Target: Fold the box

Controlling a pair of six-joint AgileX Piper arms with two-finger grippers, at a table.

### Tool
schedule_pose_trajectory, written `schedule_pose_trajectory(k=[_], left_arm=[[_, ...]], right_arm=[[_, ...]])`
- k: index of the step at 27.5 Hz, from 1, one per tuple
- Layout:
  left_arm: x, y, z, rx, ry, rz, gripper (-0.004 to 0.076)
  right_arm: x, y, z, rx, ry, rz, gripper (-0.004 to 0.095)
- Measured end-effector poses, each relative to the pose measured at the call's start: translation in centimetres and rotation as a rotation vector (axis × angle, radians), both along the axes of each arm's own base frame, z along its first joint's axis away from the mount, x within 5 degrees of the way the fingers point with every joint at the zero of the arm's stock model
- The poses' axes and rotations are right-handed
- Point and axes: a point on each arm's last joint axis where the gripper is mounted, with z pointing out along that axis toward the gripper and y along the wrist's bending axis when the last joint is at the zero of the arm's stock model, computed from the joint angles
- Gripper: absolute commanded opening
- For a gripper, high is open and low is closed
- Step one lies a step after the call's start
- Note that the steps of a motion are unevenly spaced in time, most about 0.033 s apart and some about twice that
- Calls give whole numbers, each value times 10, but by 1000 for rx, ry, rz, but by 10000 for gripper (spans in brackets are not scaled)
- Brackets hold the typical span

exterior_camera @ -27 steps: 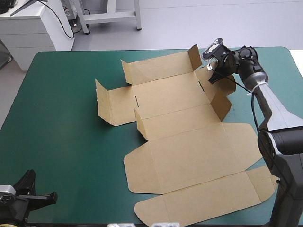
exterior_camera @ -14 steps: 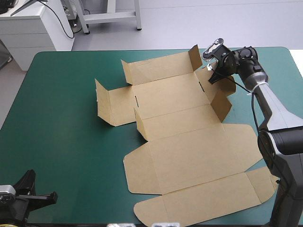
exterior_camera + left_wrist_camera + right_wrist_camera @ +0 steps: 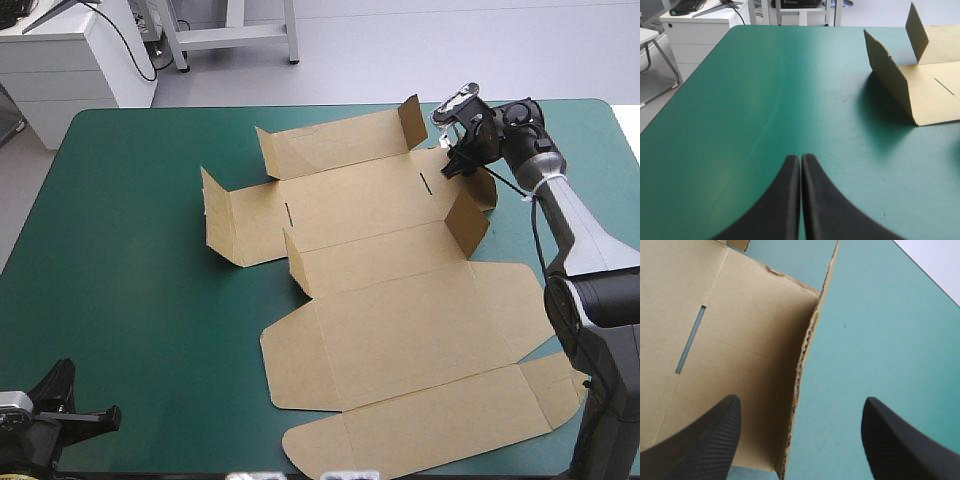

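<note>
On teal-green desk point(image 3: 130, 250), upper right: straddling raised flap point(image 3: 470, 222) of brown box point(image 3: 380, 310) with right claw point(image 3: 457, 162) spread; best pinched squarely, tipped inward. Left claw point(image 3: 800, 157) pressed together.

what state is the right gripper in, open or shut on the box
Open: the right gripper has its black fingers wide apart, a raised wall edge of the box between them, unclamped.
</note>
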Motion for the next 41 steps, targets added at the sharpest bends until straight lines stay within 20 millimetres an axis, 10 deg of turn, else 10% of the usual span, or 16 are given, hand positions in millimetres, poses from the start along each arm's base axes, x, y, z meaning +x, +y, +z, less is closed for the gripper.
schedule_pose_trajectory(k=[10,17,35,41], left_arm=[[0,0,0,0,0,0,-8],[0,0,0,0,0,0,-8],[0,0,0,0,0,0,-8],[0,0,0,0,0,0,-8]], right_arm=[[14,2,-40,6,83,-26,606],[14,1,-40,-16,82,-19,0],[17,2,-22,-85,48,67,-21],[13,30,-4,-157,26,202,-19]])
